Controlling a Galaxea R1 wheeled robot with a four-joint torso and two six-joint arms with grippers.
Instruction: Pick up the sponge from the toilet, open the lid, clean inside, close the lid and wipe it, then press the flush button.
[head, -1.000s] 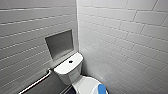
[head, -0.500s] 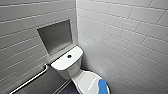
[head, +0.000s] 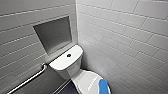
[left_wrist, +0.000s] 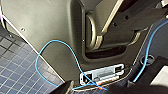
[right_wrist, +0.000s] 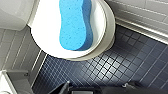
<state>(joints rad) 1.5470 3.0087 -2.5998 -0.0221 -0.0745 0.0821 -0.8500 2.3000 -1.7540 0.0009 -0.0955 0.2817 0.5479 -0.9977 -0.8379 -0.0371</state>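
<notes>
The blue sponge (right_wrist: 75, 25) lies flat on the closed lid (right_wrist: 47, 32) of the toilet (head: 72, 68), toward its front end. The right claw (right_wrist: 97, 89) hangs over the dark tiled floor (right_wrist: 130, 57) near the bowl. Both it and the left claw (left_wrist: 98, 87) are open.

Grey tiled walls (head: 120, 37), recessed niche (head: 53, 33), metal grab bar (head: 30, 78), dk blue mosaic floor (right_wrist: 105, 65)

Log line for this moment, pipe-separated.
sponge: bright blue soft sponge lying on closed glossy white oval toilet lid | button: small dark round flush button in white tank top, untouched
</notes>
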